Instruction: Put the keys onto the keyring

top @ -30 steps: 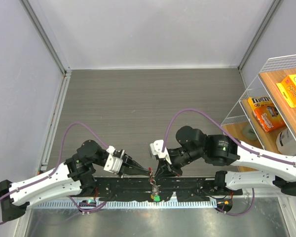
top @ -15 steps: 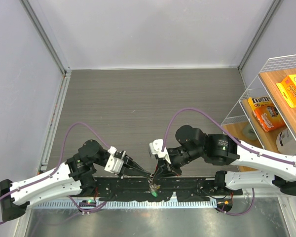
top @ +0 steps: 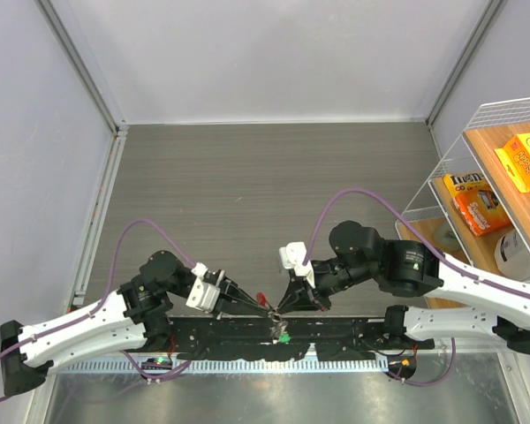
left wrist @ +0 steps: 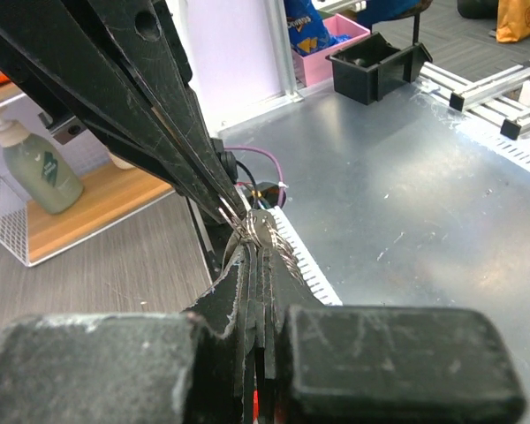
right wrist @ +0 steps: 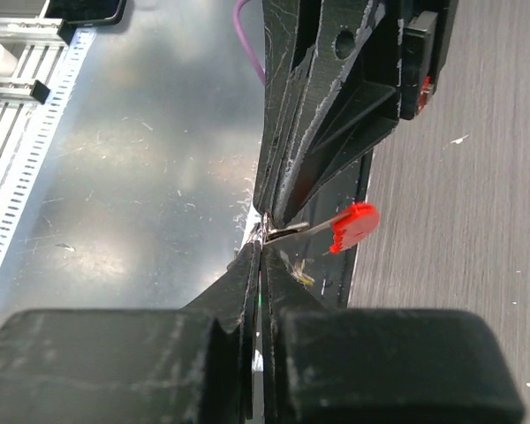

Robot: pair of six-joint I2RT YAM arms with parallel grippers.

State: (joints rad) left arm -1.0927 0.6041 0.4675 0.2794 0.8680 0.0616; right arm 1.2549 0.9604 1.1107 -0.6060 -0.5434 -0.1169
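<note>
You can make out the spot where the two tools meet from the top view: the black fingertips overlap there above the black slotted rail (top: 353,334) at the near edge of the grey wood-grain table (top: 247,177). The keyring is small but can be picked out from above. A small green plastic key head (top: 283,336) shows just below the tips, its blade lost against the rail. Compared with half a second ago, your right arm has shifted to the right and the green head sits a little higher. A red head now shows clearly at the left tips. Your left gripper (left wrist: 252,254) has its jaws pressed together on the edge of a silvery round metal keyring (left wrist: 261,231), which sticks out just past its tips. Your right gripper (right wrist: 260,252) also has its jaws pressed tight, tip to tip with the left one and touching the ring. You cannot tell whether it pinches anything itself. A small silvery key with a red plastic head (right wrist: 352,225) juts sideways from that meeting point, its blade running into the fingertips.
</note>
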